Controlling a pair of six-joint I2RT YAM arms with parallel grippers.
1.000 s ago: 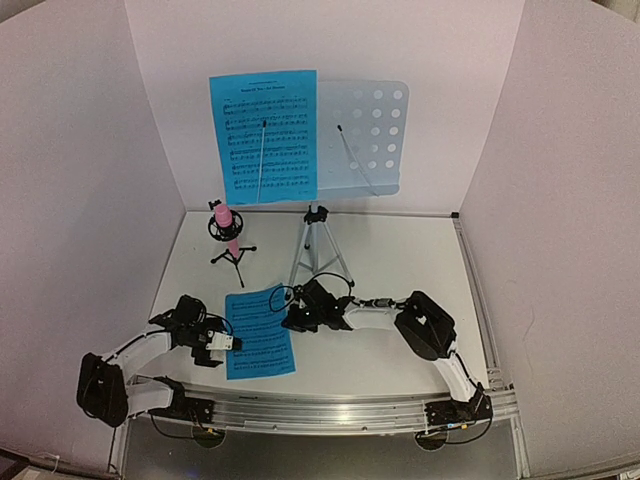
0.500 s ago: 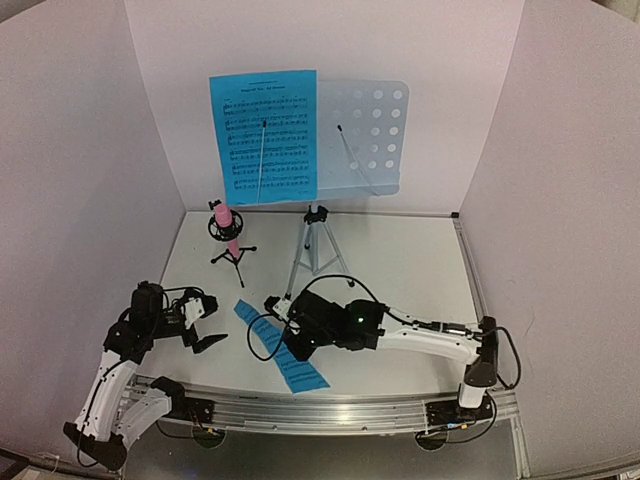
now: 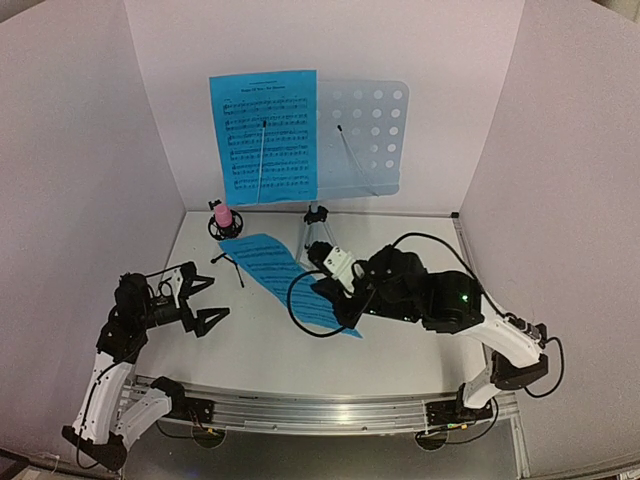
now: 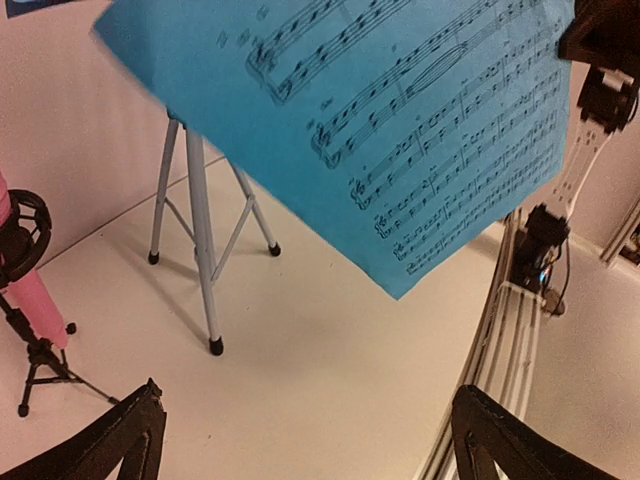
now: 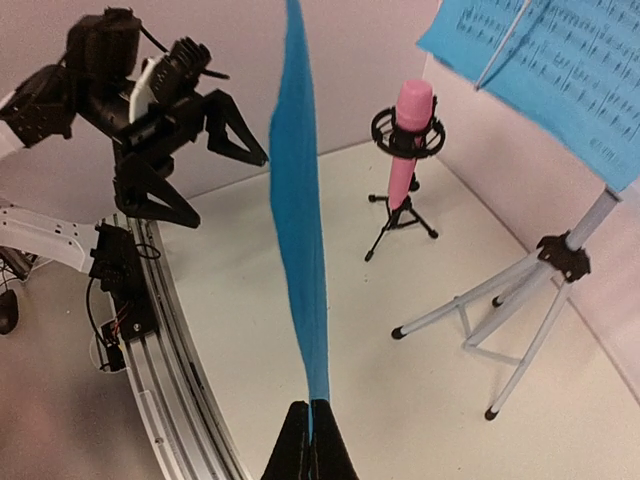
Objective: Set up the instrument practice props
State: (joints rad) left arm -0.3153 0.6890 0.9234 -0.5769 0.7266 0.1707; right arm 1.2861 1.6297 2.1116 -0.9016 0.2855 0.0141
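Mid-air, right of centre: one prop carried, not yet placed.
Pale blue-grey perforated stand desk on silver tripod, bare right half up behind the right gripper. Bright blue stave-printed sheet pinched there by one edge, long axis running leftward. Left gripper spread wide, empty, farther off.

The top camera is looking down from high up behind the arms, facing the back wall and showing the whole table. The left wrist camera is sitting low, looking across the table, with its own fingers in the bottom corners and the right arm in the upper right. The right wrist camera is looking the other way, catching the left arm in its upper left. All three are sharing the tripod, the pink microphone and the lifted blue sheet.
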